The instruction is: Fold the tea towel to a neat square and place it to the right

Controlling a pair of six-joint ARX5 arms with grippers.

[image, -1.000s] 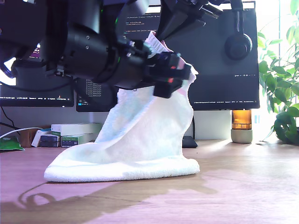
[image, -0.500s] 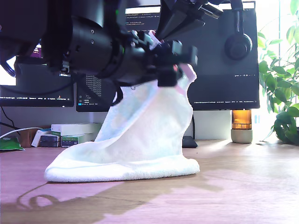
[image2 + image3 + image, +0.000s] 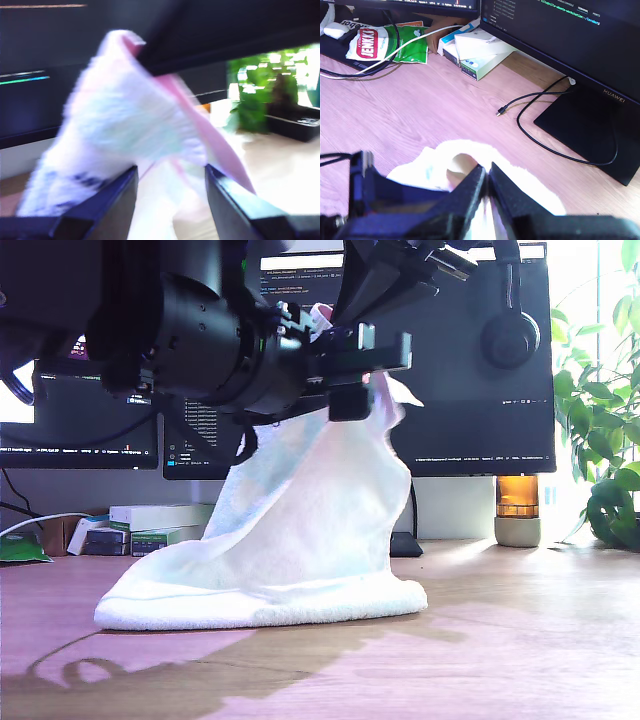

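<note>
The tea towel (image 3: 310, 530), white and fluffy with faint pink and mint bands, has its lower part lying on the wooden table and one corner pulled up high. My second gripper (image 3: 335, 315) reaches down from above and is shut on that raised corner; its closed fingers (image 3: 487, 172) sit over the white cloth (image 3: 530, 182). My first gripper (image 3: 375, 370) comes in level from the exterior view's left and is open. Its two dark fingers (image 3: 170, 175) stand apart with the blurred towel (image 3: 125, 130) hanging just beyond them.
Dark monitors (image 3: 470, 390) stand behind, with headphones (image 3: 510, 335) hung on one. An amber jar (image 3: 517, 510) and a plant (image 3: 600, 440) are at the exterior view's right. Small boxes (image 3: 160, 525), a green packet (image 3: 390, 42) and a black cable (image 3: 560, 145) lie by the monitor base.
My first gripper has risen and its jaws have spread apart off the cloth. The towel's upper flap now flares free toward the exterior view's right. The towel's base has not moved.
</note>
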